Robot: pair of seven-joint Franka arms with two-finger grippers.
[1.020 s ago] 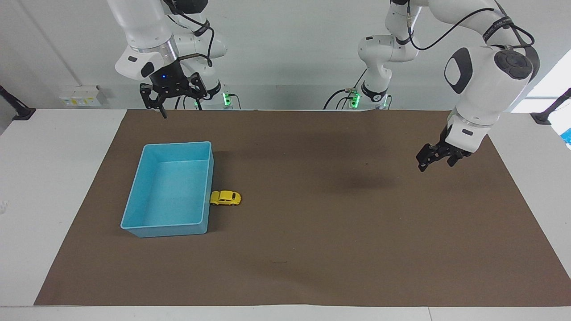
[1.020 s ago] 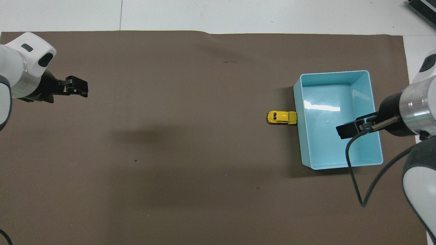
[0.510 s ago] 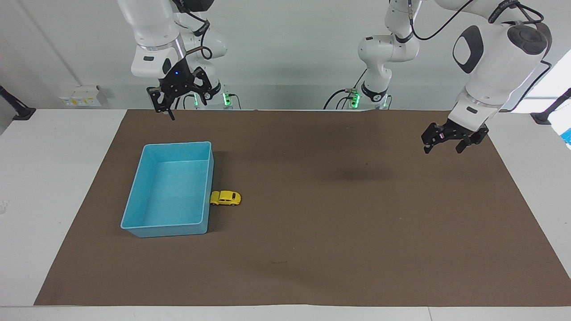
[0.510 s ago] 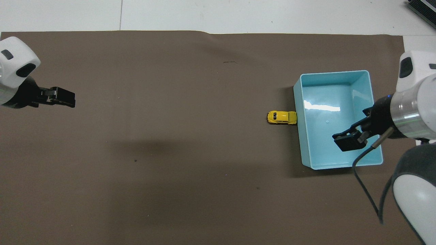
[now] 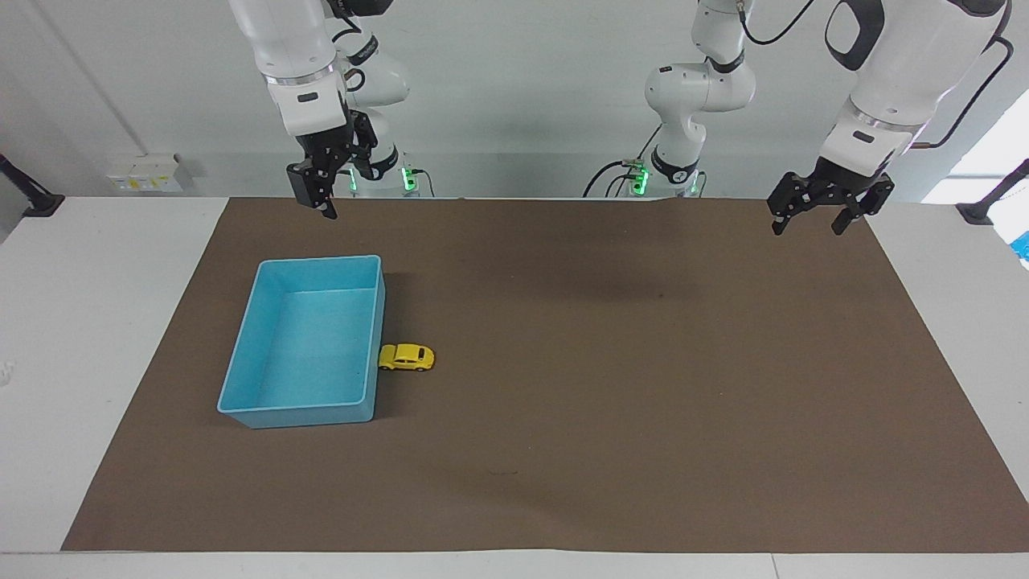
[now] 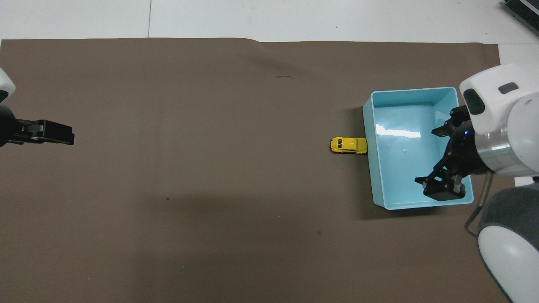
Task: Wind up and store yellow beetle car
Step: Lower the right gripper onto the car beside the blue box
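On mat (image 5: pixel 611 402): car (image 5: pixel 407 357) touching bin (image 5: pixel 241 366) wall. Left gripper (image 5: pixel 826 211) fingers apart, raised, holding nothing. Right gripper (image 5: pixel 316 190) raised; fingers apart.

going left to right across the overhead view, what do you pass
left gripper → yellow beetle car → blue bin; the right gripper shows over the bin's end nearer the robots, so it has no separate place in the order.

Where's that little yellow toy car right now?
The yellow car sits on the brown mat, right against the outside wall of the blue bin, toward the right arm's end of the table.
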